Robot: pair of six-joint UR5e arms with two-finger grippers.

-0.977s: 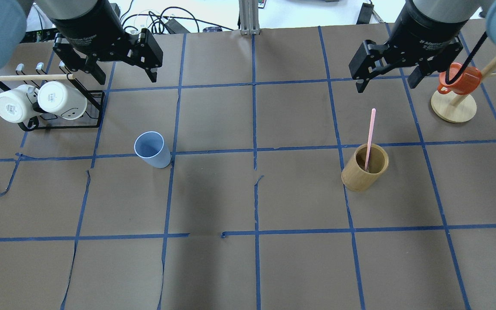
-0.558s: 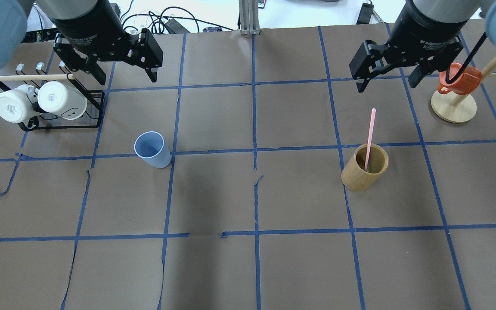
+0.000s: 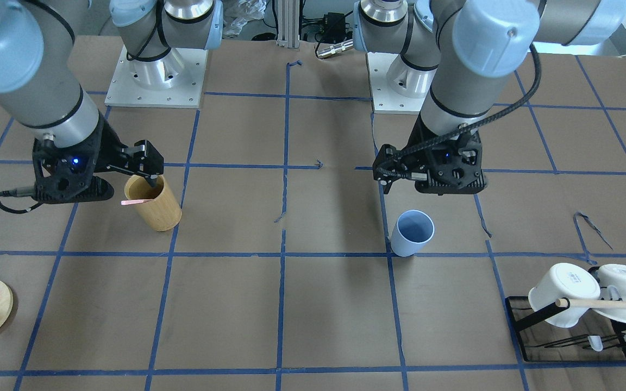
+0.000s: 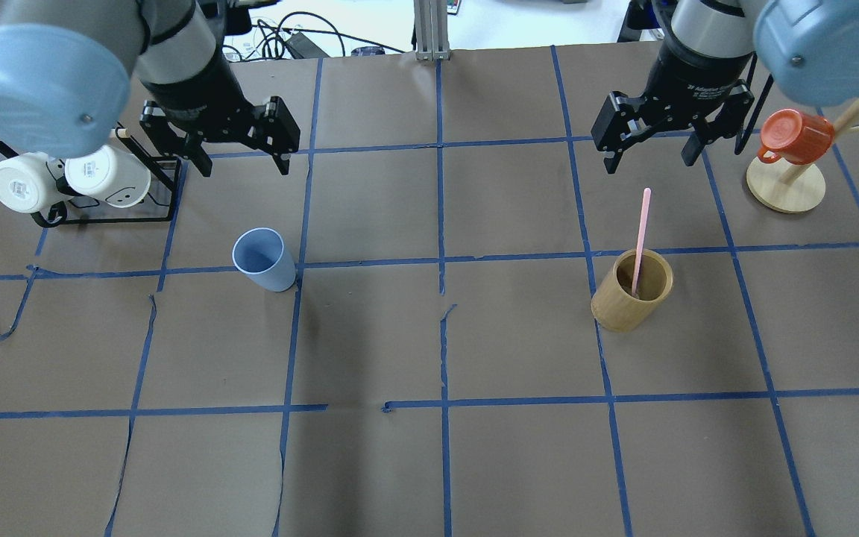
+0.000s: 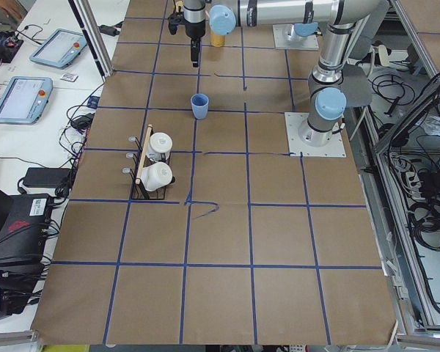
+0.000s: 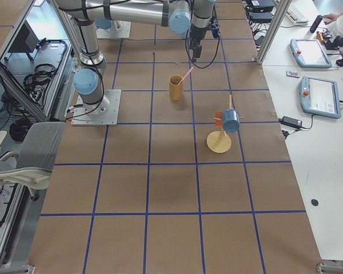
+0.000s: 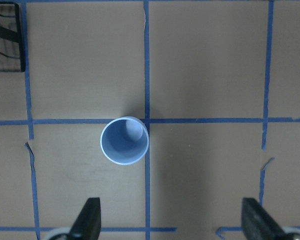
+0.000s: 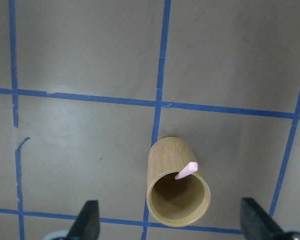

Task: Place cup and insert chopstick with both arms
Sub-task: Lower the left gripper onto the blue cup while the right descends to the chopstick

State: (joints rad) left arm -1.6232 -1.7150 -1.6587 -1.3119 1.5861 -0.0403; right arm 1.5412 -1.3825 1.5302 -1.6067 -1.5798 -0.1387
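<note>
The light blue cup [image 4: 264, 259] stands upright and empty on the brown table, left of centre; it also shows in the front view [image 3: 412, 233] and the left wrist view [image 7: 124, 140]. My left gripper [image 4: 244, 165] is open and empty, above and behind the cup [image 5: 199, 106]. One pink chopstick [image 4: 642, 231] leans in a tan bamboo cylinder [image 4: 631, 291] on the right. My right gripper [image 4: 649, 162] is open and empty, above and just behind the chopstick's top end. The right wrist view shows the chopstick's tip [image 8: 186, 170] at the cylinder's rim [image 8: 177, 185].
A black rack [image 4: 165, 190] with two white mugs [image 4: 71, 179] stands at the far left, close to my left arm. An orange mug [image 4: 795, 138] hangs on a wooden mug tree [image 4: 786, 186] at the far right. Blue tape lines grid the table.
Both grippers have come lower and nearer to the table's middle rows: the left toward the cup, the right toward the chopstick. Cup, cylinder and chopstick have not moved.
</note>
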